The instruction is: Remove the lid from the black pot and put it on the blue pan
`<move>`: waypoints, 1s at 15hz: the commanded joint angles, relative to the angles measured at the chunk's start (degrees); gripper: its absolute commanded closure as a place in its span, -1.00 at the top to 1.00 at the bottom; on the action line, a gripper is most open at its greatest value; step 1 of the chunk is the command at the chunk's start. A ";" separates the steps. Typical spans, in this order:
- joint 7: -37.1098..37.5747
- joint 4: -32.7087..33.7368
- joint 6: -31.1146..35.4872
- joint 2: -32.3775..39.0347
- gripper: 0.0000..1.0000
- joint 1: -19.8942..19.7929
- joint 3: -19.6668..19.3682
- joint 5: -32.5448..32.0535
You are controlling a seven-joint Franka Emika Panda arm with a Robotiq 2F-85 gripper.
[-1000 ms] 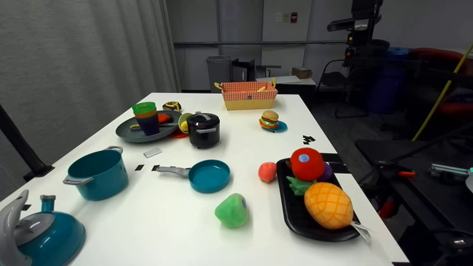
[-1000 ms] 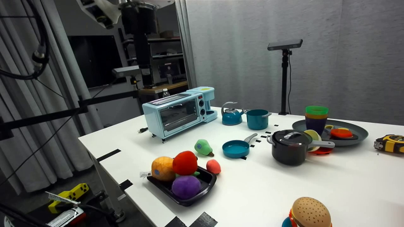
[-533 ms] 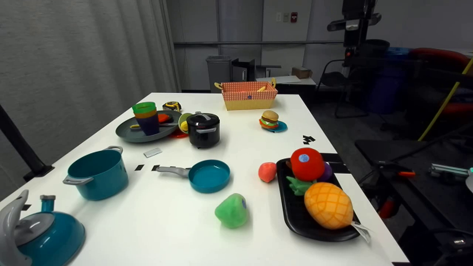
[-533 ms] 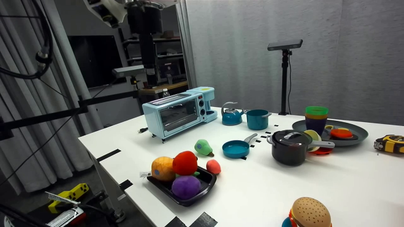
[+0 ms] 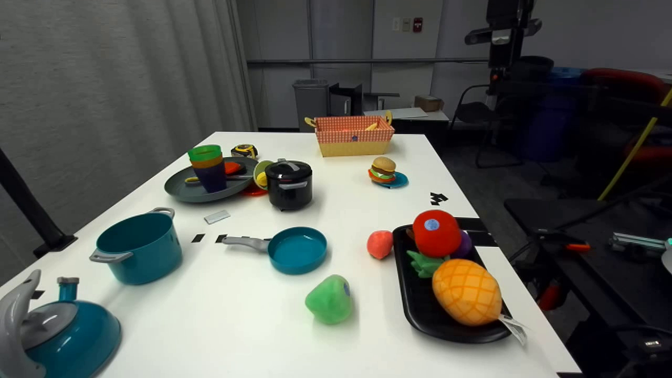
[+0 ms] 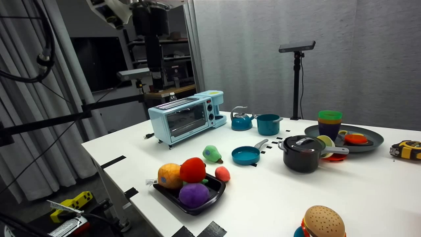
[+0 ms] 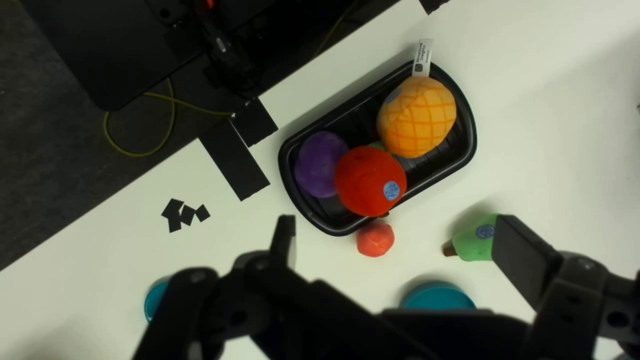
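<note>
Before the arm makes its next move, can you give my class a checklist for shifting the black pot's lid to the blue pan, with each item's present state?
1. Lid on the black pot: ok, it sits on top.
2. Gripper open: ok, jaws apart, holding nothing.
3. Gripper over the lid: not ok; the wrist view shows the black tray, not the pot.
4. Blue pan ready: ok, upright and bare inside in both exterior views.
5. Lid loose enough to lift: cannot tell; the pictures don't show how firmly it sits.
</note>
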 commanded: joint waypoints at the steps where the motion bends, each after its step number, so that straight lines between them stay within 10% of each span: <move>1: 1.03 0.14 1.45 0.58 1.00 -0.50 -0.94 0.37; 15: -3.67 16.02 14.82 21.69 1.00 -4.51 -9.94 -2.58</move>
